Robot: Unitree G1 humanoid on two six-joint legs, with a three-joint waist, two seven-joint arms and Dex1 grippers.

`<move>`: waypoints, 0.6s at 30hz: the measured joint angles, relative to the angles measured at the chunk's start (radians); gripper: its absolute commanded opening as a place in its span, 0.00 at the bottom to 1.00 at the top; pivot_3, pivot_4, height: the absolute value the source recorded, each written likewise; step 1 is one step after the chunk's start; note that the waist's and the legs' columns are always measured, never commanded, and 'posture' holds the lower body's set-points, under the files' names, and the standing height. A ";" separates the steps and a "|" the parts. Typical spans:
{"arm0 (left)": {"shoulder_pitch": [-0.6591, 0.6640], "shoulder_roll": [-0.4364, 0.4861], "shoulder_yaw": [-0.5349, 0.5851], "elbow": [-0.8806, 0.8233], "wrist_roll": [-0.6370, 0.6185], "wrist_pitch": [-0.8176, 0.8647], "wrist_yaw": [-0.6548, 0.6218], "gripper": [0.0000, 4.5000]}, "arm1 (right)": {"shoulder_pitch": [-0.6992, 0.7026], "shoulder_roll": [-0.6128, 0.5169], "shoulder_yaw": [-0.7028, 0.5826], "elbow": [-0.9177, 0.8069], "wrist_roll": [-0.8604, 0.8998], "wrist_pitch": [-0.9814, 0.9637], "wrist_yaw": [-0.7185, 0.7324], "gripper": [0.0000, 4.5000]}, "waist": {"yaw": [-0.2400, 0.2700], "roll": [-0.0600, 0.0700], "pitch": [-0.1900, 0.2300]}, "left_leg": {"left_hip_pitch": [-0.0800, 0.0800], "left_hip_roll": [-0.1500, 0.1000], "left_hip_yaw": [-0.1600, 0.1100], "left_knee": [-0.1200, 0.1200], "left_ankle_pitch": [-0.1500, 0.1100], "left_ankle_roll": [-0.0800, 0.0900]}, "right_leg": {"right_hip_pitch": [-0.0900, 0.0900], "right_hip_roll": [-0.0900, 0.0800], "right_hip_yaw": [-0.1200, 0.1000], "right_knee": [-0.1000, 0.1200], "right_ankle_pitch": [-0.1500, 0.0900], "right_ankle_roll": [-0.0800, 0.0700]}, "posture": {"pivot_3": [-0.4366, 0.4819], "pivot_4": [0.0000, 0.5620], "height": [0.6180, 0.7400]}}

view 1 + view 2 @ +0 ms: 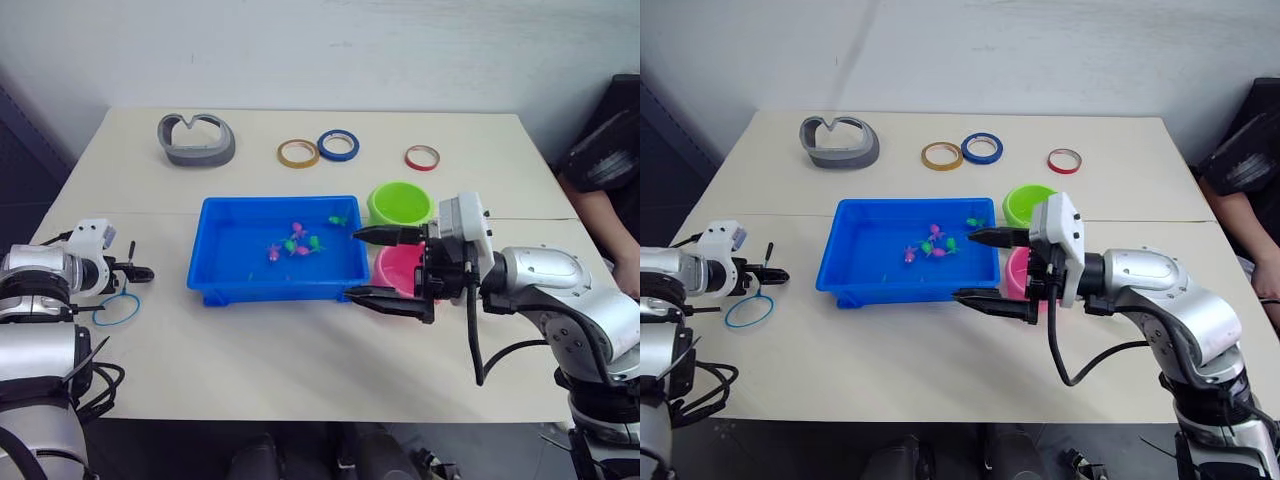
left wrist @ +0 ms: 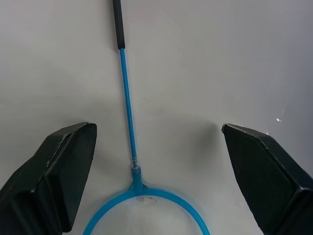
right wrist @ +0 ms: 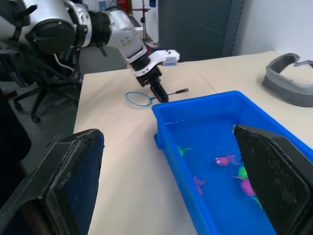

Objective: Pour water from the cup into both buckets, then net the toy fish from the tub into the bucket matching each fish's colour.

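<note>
From the head views we see the right claw (image 1: 385, 268) with its fingers spread wide and empty, one finger over the near right corner of the blue tub (image 1: 225, 285), the other farther back over the tub's right rim. Right behind this claw sits the pink bucket (image 1: 394, 266), largely hidden by the claw and wrist; the green bucket (image 1: 400, 202) stands just beyond it, mostly visible. Inside the tub, the toy fish (image 1: 296, 243) lie in a loose cluster, too small for us to tell which way each points. The left claw (image 1: 772, 274) is above the worktop (image 1: 940, 350), and the net (image 1: 750, 310) lies just beside and in front of it, its ring nearer the robot. In the left wrist view, the left claw's fingers (image 2: 54, 176) stand wide apart, holding nothing; the net's ring is cut off by the picture's edge, and its long axis runs straight away from the claw, between the fingers, ending in a dark grip. In the right wrist view, the spread fingers (image 3: 271, 171) frame the tub's corner, and the net lies far beyond, beside the left claw.
</note>
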 measured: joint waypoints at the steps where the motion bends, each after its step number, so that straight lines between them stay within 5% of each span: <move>1: -0.001 -0.003 0.001 0.004 0.007 -0.007 0.001 0.94 | 0.000 0.000 0.000 -0.003 0.003 0.003 -0.005 1.00 | 0.000 0.000 0.000 | 0.000 0.000 0.000 0.000 0.000 0.000 | 0.000 0.000 0.000 0.000 0.000 0.000 | 0.48 0.27 1.00; 4: -0.002 -0.012 0.023 0.013 0.017 -0.024 0.023 0.72 | 0.001 -0.004 -0.012 -0.024 0.018 0.017 -0.024 1.00 | 0.001 0.000 0.000 | 0.000 0.000 0.000 0.001 0.000 0.000 | 0.000 0.000 0.000 0.002 0.000 0.000 | 0.48 0.27 1.00; 11: 0.013 -0.014 0.058 0.016 0.025 -0.036 0.037 0.01 | 0.006 -0.023 -0.037 -0.037 0.041 0.030 -0.044 1.00 | -0.002 0.000 0.000 | 0.001 0.000 0.000 0.005 0.000 0.000 | 0.000 0.000 0.000 0.006 0.000 0.000 | 0.48 0.27 1.00; 18: 0.038 0.023 0.069 0.014 0.047 -0.079 -0.026 0.01 | -0.025 -0.065 -0.035 -0.009 0.041 0.036 -0.001 1.00 | -0.008 0.000 0.000 | 0.001 0.000 0.000 0.006 0.000 0.000 | 0.000 0.000 0.000 0.007 0.000 0.000 | 0.48 0.27 1.00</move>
